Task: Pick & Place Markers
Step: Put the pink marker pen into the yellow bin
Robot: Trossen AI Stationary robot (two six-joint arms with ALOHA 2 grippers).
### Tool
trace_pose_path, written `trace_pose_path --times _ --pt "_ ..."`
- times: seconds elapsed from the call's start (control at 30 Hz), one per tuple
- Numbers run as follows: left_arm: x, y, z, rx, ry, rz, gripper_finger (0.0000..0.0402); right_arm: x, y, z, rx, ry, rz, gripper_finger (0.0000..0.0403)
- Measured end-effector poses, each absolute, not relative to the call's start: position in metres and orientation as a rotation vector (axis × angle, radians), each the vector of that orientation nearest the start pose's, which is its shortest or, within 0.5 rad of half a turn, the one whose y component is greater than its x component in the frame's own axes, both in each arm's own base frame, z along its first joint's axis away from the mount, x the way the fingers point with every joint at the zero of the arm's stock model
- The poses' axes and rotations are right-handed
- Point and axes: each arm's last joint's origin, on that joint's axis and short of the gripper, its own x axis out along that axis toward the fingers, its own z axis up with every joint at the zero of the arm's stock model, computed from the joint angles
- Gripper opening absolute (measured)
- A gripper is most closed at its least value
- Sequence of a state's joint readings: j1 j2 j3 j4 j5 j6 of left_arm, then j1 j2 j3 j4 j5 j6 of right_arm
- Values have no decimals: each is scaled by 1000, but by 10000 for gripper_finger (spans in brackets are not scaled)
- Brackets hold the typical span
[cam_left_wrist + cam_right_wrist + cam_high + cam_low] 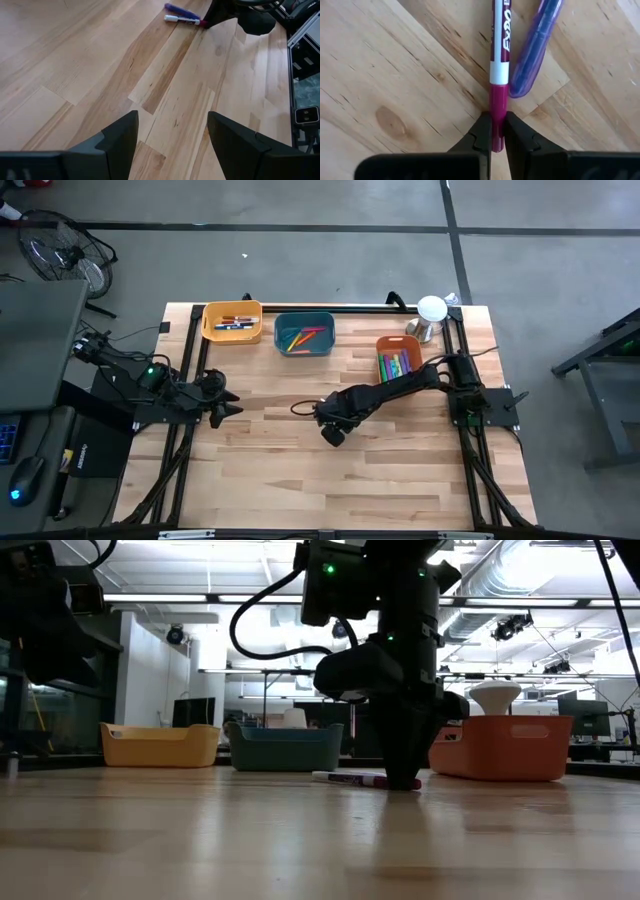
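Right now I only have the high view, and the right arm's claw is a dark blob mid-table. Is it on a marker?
Observer: Yes. In the right wrist view the right claw is pinched on the magenta cap end of a white-barrelled marker.
Operator: Is it lifted yet?
Observer: The low view shows the marker lying flat on the table, not raised.
Operator: Anything close to it?
Observer: A purple marker lies right beside it, outside the claw's fingers.
Operator: And the left arm?
Observer: The left claw is open over bare wood, well away from both markers.
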State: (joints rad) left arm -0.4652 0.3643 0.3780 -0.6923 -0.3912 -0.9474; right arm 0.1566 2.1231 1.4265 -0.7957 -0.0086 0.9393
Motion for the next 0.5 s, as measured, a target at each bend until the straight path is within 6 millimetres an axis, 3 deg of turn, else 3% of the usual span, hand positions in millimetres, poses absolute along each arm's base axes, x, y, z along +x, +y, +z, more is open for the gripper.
trace_pose_path --times 0.3,0.5 --pt "86 -31 202 -635 589 222 232 388 62 121 641 1438 -526 20" --pt "86 -31 202 -635 589 222 232 386 62 137 651 1389 -505 20"
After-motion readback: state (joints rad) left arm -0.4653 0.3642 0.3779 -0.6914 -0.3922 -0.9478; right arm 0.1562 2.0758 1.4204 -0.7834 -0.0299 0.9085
